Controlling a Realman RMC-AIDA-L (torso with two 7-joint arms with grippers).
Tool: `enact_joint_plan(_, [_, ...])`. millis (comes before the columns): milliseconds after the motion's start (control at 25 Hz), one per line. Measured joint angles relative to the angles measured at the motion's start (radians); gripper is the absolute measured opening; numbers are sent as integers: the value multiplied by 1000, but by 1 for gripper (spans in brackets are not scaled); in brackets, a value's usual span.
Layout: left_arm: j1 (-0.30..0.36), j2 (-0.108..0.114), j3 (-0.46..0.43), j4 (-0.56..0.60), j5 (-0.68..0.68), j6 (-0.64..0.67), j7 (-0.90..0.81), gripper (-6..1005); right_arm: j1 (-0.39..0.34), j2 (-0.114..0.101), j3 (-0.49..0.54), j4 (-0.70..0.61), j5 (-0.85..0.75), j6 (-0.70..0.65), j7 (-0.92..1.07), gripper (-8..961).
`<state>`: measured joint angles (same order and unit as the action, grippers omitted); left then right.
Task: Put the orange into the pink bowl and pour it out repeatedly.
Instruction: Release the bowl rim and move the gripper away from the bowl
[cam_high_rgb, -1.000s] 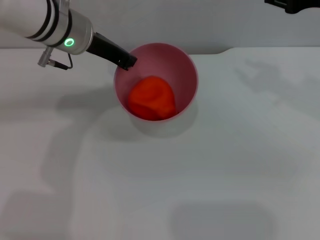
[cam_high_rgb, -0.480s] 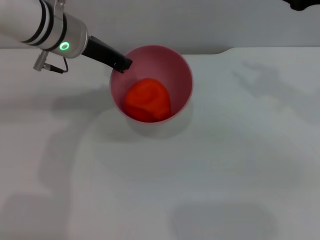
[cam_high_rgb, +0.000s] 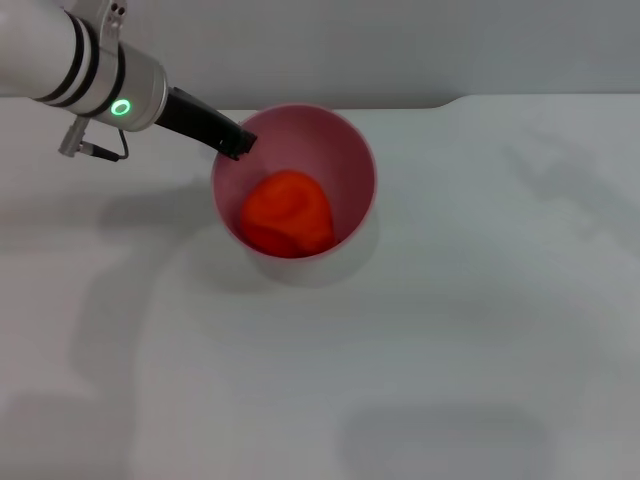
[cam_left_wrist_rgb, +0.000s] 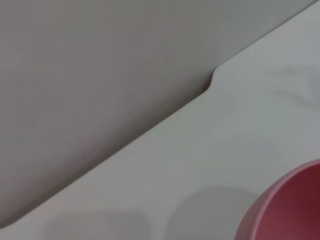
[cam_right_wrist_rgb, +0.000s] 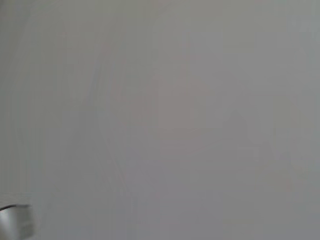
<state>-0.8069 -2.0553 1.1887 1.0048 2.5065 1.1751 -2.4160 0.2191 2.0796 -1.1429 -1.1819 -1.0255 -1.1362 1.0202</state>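
The pink bowl hangs over the white table, left of the middle in the head view, and its shadow lies on the surface below it. The orange lies in the bottom of the bowl. My left gripper comes in from the upper left and is shut on the bowl's far-left rim. A piece of that rim shows in the left wrist view. My right gripper is out of view.
The table's back edge runs along the top of the head view, with a small step right of the middle. The right wrist view holds a plain grey surface and a bit of a silvery thing at the lower left corner.
The left arm has carried the bowl, with the orange in it, to the left and slightly nearer. The right arm's dark part at the top right has left the view.
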Motion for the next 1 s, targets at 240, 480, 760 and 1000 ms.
enact_joint_plan(240, [4, -1, 1, 0, 0, 0, 0, 35, -5, 0, 8, 160, 271, -9, -206, 424])
enact_joint_plan(480, [8, 0, 1, 0, 0, 5, 0, 36, 4, 0, 1, 313, 528, -104, -372, 424])
enact_joint_plan(760, [4, 7, -6, 0, 19, 78, -3, 35, 6, -1, 1, 353, 555, -134, -387, 424])
enact_joint_plan(1000, [-2, 21, -8, 1, 63, 151, -11, 35, 13, -1, 0, 380, 557, -137, -388, 424])
